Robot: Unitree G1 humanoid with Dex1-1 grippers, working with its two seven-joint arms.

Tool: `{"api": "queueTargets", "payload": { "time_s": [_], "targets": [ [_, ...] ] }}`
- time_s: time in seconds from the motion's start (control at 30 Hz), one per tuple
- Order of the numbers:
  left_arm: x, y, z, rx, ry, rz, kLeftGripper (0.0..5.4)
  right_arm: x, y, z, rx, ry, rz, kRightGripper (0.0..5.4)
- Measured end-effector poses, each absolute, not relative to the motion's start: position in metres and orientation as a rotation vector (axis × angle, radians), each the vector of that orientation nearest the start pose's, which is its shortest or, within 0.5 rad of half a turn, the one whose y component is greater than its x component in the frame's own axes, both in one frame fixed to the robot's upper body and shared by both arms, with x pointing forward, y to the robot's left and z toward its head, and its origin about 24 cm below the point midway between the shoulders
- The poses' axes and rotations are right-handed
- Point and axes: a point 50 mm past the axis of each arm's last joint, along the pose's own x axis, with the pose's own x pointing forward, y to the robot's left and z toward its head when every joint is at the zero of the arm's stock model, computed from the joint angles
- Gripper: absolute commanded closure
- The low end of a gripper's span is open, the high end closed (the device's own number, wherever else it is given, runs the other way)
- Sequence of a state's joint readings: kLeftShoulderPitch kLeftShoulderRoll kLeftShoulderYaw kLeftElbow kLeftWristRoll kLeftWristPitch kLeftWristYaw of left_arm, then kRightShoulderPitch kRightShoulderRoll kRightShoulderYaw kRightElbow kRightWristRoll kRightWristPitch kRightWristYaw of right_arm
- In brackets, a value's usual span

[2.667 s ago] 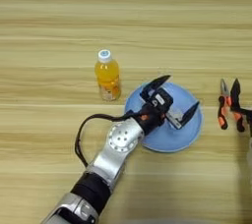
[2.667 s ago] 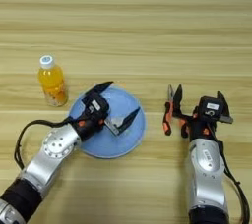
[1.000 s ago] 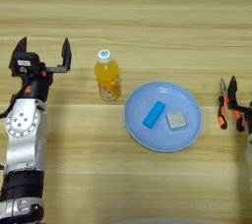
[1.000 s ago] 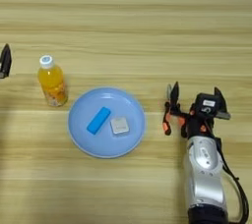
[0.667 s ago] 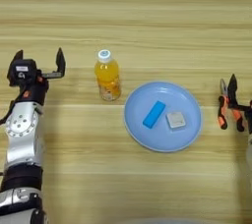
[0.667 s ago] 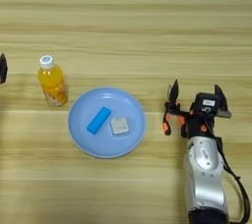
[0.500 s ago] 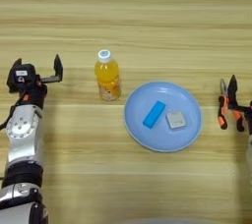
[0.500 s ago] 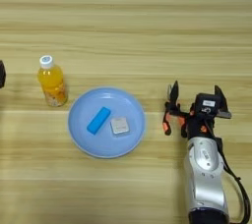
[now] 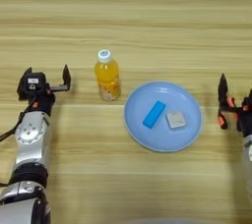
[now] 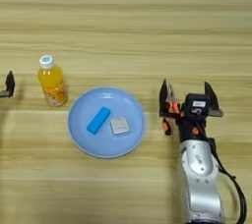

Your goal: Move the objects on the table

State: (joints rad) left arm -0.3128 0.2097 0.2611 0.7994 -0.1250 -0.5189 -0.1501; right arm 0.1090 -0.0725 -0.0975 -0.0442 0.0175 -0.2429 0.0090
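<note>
Our left gripper [image 9: 45, 76] has pulled back from the plate to the desk's [image 9: 147, 21] nine o'clock edge, fingers spread and empty. Our right gripper [image 10: 189, 101] has begun moving left, open, at three o'clock, with orange-handled pliers [image 10: 169, 110] beside it. On the plate [image 9: 184, 137] at centre lie a blue block [image 9: 154, 114] and the grey block [image 9: 175, 119]; the bottle [image 9: 108, 75] stands at its ten o'clock. We judge the blocks delivered, the bottle outstanding.
</note>
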Motion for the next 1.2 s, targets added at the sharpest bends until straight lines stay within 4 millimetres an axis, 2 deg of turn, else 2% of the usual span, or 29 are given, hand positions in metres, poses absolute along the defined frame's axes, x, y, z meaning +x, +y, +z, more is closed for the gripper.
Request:
{"api": "queueTargets", "payload": {
  "time_s": [0.37, 0.83, 1.2],
  "targets": [
    [0.289, 0.24, 0.008, 0.028, -0.062, 0.13, 0.02, 0.22, -0.159, 0.068, -0.087, -0.161, 0.054, 0.0],
    [0.289, 0.24, 0.005, 0.025, -0.047, 0.134, 0.02, 0.22, -0.127, 0.051, -0.127, 0.013, 0.235, 0.0],
    [0.289, 0.239, 0.004, 0.027, -0.045, 0.133, 0.02, 0.214, -0.112, 0.041, -0.154, 0.121, 0.323, 0.0]
  ]
}}
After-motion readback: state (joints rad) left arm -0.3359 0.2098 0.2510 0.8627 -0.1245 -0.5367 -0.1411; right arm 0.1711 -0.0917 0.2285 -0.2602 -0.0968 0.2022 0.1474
